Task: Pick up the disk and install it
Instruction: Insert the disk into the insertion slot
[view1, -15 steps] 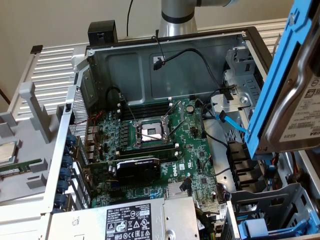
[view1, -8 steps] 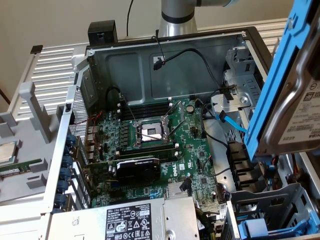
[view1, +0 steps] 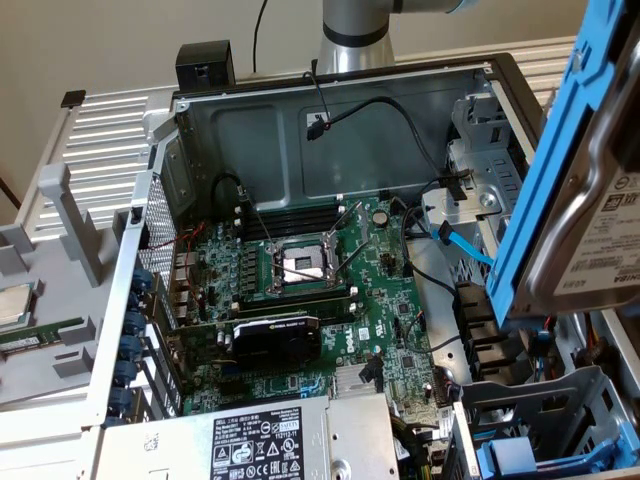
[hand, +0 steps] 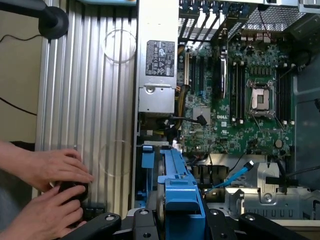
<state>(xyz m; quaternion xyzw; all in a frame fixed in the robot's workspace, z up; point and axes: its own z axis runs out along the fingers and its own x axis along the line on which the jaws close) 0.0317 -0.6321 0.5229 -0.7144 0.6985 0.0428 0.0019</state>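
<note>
Wrist view: tool (hand: 180, 222) grips disk (hand: 182, 197), hands (hand: 55, 167) nearby; exterior view: disk (view1: 575, 200) tilted.

The exterior view looks steeply down into the open computer case (view1: 260, 140) from above its power supply (view1: 300, 440) end, close in, facing the arm's base (view1: 355, 35) beyond the far wall, with the disk (view1: 585, 240) right up against the lens on the exterior view's right. The wrist view looks down past the gripper (hand: 180, 220) and the disk onto the case and the ribbed grey panel (hand: 85, 100) beside it. Both share the motherboard (view1: 390, 300), its processor socket (view1: 303, 262), the power supply and the blue cable (view1: 462, 245).
</note>
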